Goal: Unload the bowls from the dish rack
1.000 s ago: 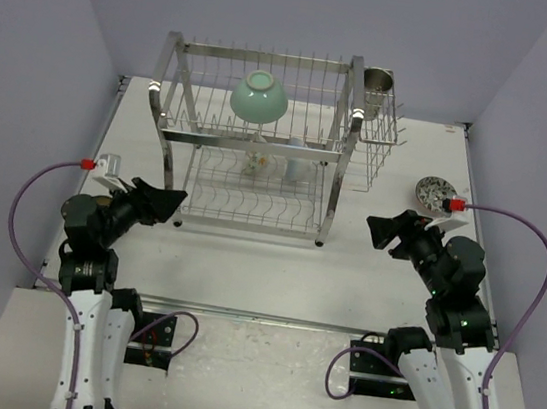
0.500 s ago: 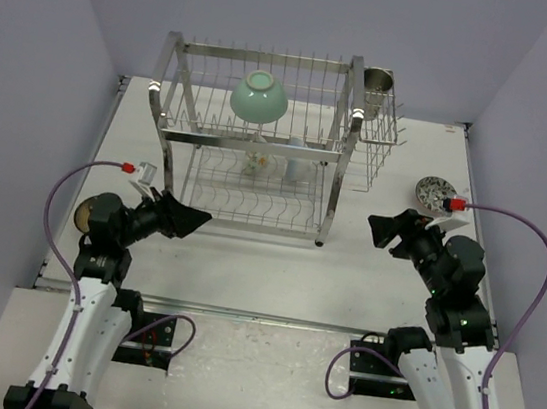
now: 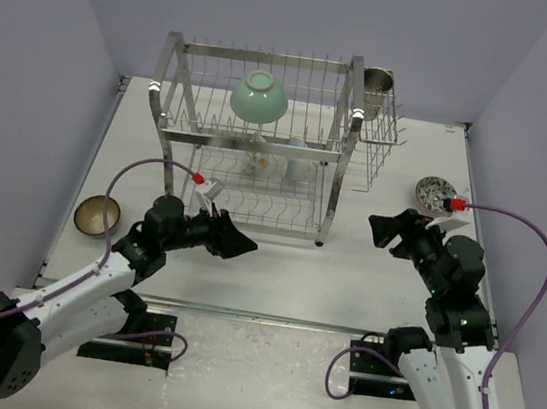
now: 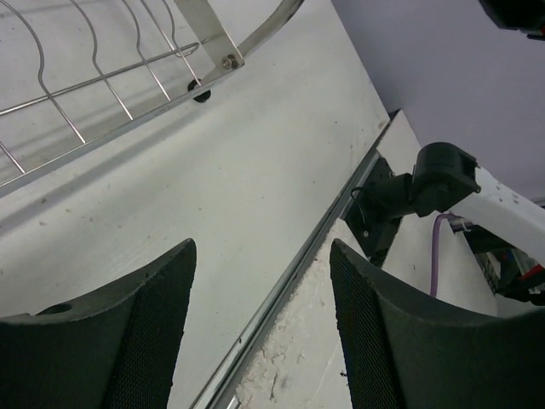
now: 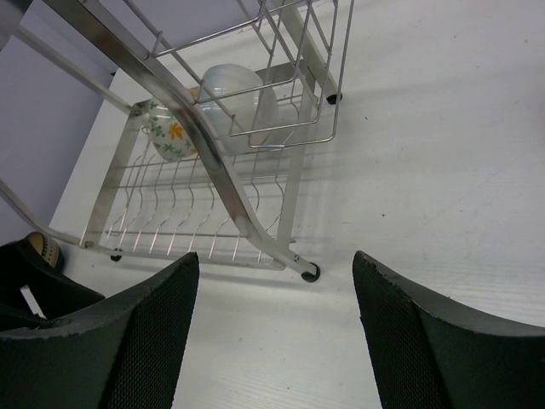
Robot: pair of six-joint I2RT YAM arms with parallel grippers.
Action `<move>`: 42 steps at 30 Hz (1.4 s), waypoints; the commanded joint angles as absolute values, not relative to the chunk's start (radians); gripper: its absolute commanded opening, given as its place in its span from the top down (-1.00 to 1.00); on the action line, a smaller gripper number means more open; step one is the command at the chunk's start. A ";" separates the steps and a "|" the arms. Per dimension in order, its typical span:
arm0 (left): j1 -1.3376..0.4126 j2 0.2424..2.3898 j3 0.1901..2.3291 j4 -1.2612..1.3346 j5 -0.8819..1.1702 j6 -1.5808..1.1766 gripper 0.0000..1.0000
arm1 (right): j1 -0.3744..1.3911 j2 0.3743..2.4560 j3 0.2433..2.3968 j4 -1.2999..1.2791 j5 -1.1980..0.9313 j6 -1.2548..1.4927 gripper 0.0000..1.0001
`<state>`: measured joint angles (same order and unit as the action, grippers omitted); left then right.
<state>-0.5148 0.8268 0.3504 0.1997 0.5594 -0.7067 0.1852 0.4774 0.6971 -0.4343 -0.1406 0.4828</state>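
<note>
The dish rack [image 3: 252, 141] stands at the far middle of the counter [image 3: 274, 275]. A mint-green bowl [image 3: 258, 97] sits upside down on its top tier. On the lower tier, toward the far side, a white bowl with yellow flowers [image 5: 169, 132] leans on its side, with a pale bowl [image 5: 235, 92] just to its right. A steel cup [image 3: 377, 81] stands in the side basket [image 3: 379, 128] hung on the rack's right end.

Two bowls are out on the counter. A brown bowl [image 3: 97, 215] sits near the left edge, well apart from the rack. A patterned bowl [image 3: 434, 193] sits to the right, beyond the side basket.

The left pincer [image 3: 240, 244] hangs low over the counter just in front of the rack's near rail, pointing right. In its own camera its fingers [image 4: 145, 324] are spread with only bare counter between them.

The right pincer [image 3: 379, 229] hovers near the rack's right end, aimed left toward the lower tier. Its fingers [image 5: 149, 332] are also spread and hold nothing. The patterned bowl lies just beyond this arm's wrist.
</note>
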 commanded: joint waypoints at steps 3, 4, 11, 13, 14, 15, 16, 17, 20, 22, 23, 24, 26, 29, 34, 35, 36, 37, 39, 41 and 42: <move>-0.561 0.873 0.477 0.211 0.364 -0.668 -0.26 | 0.189 0.477 0.719 -0.420 -0.123 0.466 -0.47; -0.561 0.826 0.491 0.166 0.321 -0.654 -0.25 | 0.189 0.477 0.721 -0.422 -0.123 0.465 -0.47; -0.563 0.753 0.511 0.039 0.097 -0.630 -0.24 | 0.189 0.491 0.710 -0.400 -0.130 0.469 -0.47; -0.564 0.720 0.412 0.162 0.118 -0.626 -0.22 | 0.189 0.497 0.715 -0.402 -0.130 0.468 -0.47; -0.565 0.713 0.379 0.228 0.127 -0.621 -0.22 | 0.189 0.497 0.716 -0.400 -0.129 0.468 -0.47; -0.566 0.712 0.352 0.324 0.123 -0.597 -0.22 | 0.189 0.495 0.718 -0.399 -0.129 0.468 -0.47; -0.568 0.725 0.333 0.359 0.112 -0.585 -0.22 | 0.189 0.494 0.716 -0.399 -0.130 0.468 -0.47; -0.568 0.736 0.296 0.392 0.107 -0.575 -0.21 | 0.189 0.495 0.719 -0.399 -0.130 0.468 -0.47; -0.568 0.781 0.230 0.549 0.107 -0.555 -0.18 | 0.189 0.502 0.729 -0.410 -0.132 0.465 -0.47; -0.568 0.817 0.207 0.673 0.101 -0.545 -0.20 | 0.189 0.502 0.727 -0.408 -0.130 0.466 -0.47; -0.568 0.837 0.207 0.698 0.097 -0.534 -0.24 | 0.190 0.503 0.727 -0.408 -0.130 0.466 -0.48; -0.568 0.866 0.224 0.736 0.097 -0.506 -0.26 | 0.189 0.503 0.729 -0.410 -0.132 0.466 -0.47; -0.568 0.968 0.265 0.745 0.097 -0.473 -0.28 | 0.190 0.509 0.733 -0.413 -0.130 0.465 -0.47; -0.571 1.075 0.336 0.762 0.078 -0.428 -0.29 | 0.189 0.511 0.733 -0.417 -0.127 0.463 -0.47; -0.571 1.247 0.434 0.798 0.022 -0.374 -0.31 | 0.189 0.518 0.729 -0.417 -0.123 0.463 -0.47; -0.572 1.271 0.448 0.799 0.011 -0.368 -0.31 | 0.189 0.518 0.730 -0.417 -0.121 0.463 -0.47; -0.572 1.296 0.474 0.802 -0.021 -0.358 -0.31 | 0.189 0.518 0.729 -0.419 -0.120 0.463 -0.47; -0.572 1.336 0.480 0.816 -0.029 -0.353 -0.32 | 0.189 0.518 0.729 -0.417 -0.117 0.463 -0.47; -0.572 1.376 0.506 0.830 -0.066 -0.345 -0.32 | 0.189 0.520 0.729 -0.419 -0.118 0.462 -0.47; -0.572 1.436 0.532 0.842 -0.099 -0.342 -0.32 | 0.189 0.522 0.729 -0.416 -0.118 0.462 -0.47; -0.572 1.466 0.537 0.844 -0.110 -0.339 -0.32 | 0.190 0.526 0.729 -0.417 -0.118 0.462 -0.47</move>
